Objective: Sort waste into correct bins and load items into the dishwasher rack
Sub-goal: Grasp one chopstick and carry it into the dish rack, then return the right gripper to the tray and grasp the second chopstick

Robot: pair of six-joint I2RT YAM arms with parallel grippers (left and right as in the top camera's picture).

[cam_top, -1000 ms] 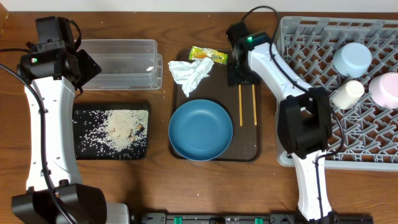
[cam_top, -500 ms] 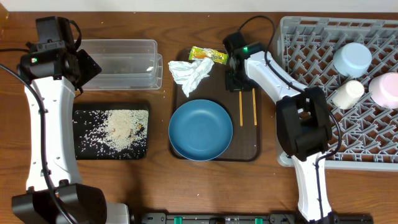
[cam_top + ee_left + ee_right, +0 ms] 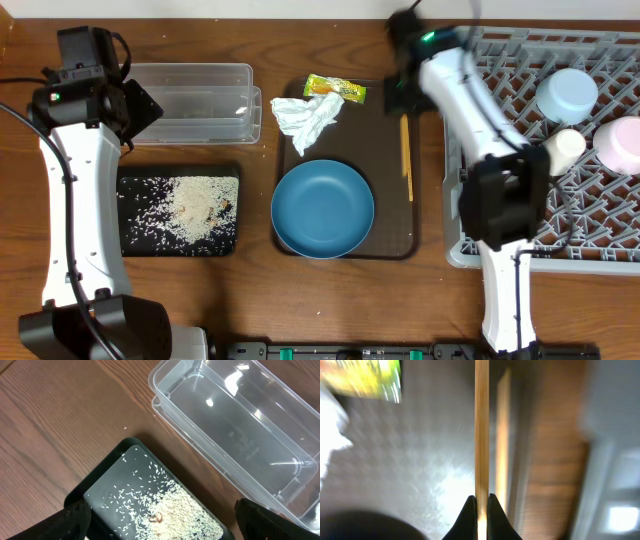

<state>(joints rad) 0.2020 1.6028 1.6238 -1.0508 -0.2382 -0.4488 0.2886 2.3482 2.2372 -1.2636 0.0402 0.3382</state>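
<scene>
My right gripper [image 3: 481, 497] is shut on one wooden chopstick [image 3: 481, 425], lifted over the brown serving tray; a second chopstick [image 3: 503, 435] lies beside it. From overhead the right gripper [image 3: 398, 88] is blurred at the tray's top right, with a chopstick [image 3: 406, 160] below it. The dark-blue dish [image 3: 323, 208], napkin [image 3: 309, 116] and yellow-green wrapper [image 3: 334, 89] sit on that tray. The light-blue bowl [image 3: 566, 95], cream cup [image 3: 558, 150] and pink bowl [image 3: 620, 143] stand in the grey rack [image 3: 590, 200]. My left gripper [image 3: 165, 520] hangs open above the black tray [image 3: 95, 485] of rice crumbs [image 3: 175, 510].
The clear tub [image 3: 195, 100] stands behind the black tray [image 3: 128, 215] at the left. The brown serving tray [image 3: 385, 215] fills the middle, close against the rack's left wall. Both arm bases rise from the table's front edge.
The right gripper closed on a chopstick and swung it up and to the right, toward the rack. Only one chopstick line now shows on the tray from overhead. The left arm stayed still.
</scene>
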